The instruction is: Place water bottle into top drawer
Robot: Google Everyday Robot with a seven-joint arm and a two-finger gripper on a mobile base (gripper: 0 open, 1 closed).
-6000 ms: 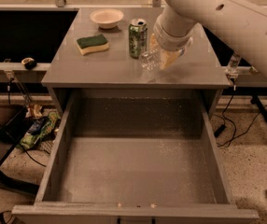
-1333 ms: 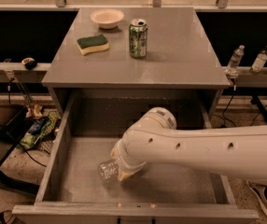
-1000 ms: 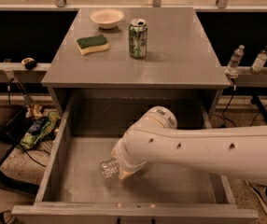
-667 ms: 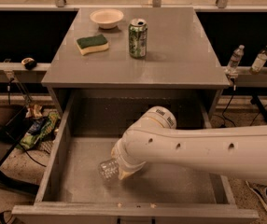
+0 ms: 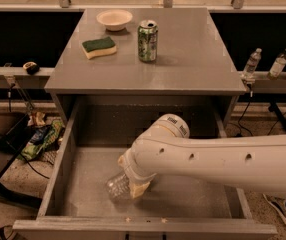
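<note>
The top drawer (image 5: 198,196) is pulled open below the grey cabinet top (image 5: 193,54). The clear water bottle (image 5: 116,185) lies tilted low inside the drawer at its front middle; only its ribbed base end shows, and the cap and label are hidden by the arm. My gripper (image 5: 133,180) is down in the drawer, open at the water bottle, with one cream finger (image 5: 141,189) beside it. The white arm reaches in from the right.
On the cabinet top stand a green can (image 5: 147,40), a green-yellow sponge (image 5: 99,47) and a white bowl (image 5: 114,19). Two small upright bottles (image 5: 251,62) stand on the right ledge. Bags and cables lie on the floor at left (image 5: 40,141).
Six seconds ago the gripper held the bottle on the cabinet top by the can; now it is open at the bottle low in the drawer. The gripper's fingers have opened in the last second.
</note>
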